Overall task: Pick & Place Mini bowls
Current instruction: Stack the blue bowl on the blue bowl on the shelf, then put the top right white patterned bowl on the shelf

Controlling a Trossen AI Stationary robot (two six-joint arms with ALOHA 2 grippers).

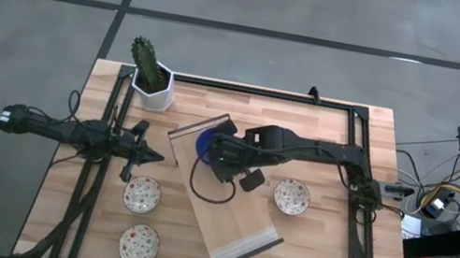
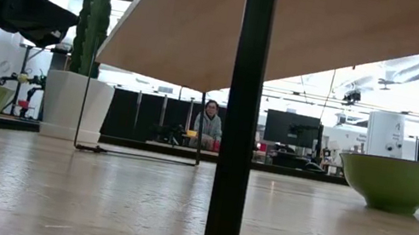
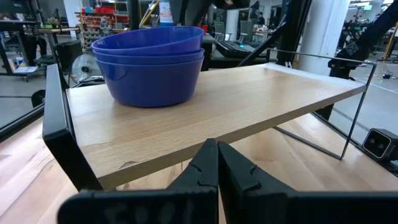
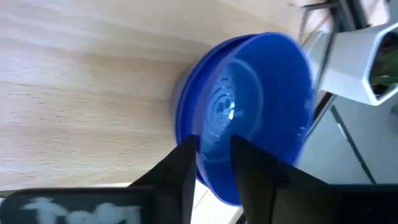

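Several cobalt blue mini bowls (image 1: 205, 144) (image 3: 151, 62) sit nested in a stack on a raised wooden shelf (image 1: 223, 194) near its far left corner. My right gripper (image 1: 216, 151) (image 4: 214, 148) reaches in from the table's right and is open around the rim of the top blue bowl (image 4: 249, 99). Three speckled white bowls rest on the table: two (image 1: 143, 193) (image 1: 138, 244) left of the shelf, one (image 1: 292, 197) right of it. My left gripper (image 1: 152, 159) (image 3: 217, 163) hovers shut just left of the shelf, level with its board. My right gripper is around the rim of the top blue bowl (image 4: 216, 177) on the side nearest the arm. One finger (image 4: 180, 171) stands outside the rim and the other inside the hollow. The fingers slant in from the table's right. The bowl sits nested in the stack on the shelf.
A white hexagonal cactus pot (image 1: 153, 87) (image 2: 78, 103) stands at the table's far left, close to the shelf's corner. The shelf stands on thin black legs (image 2: 240, 123) and lies slantwise across the table's middle. A black frame (image 1: 357, 161) runs along the table's edges. A person (image 2: 209, 124) sits in the room beyond.
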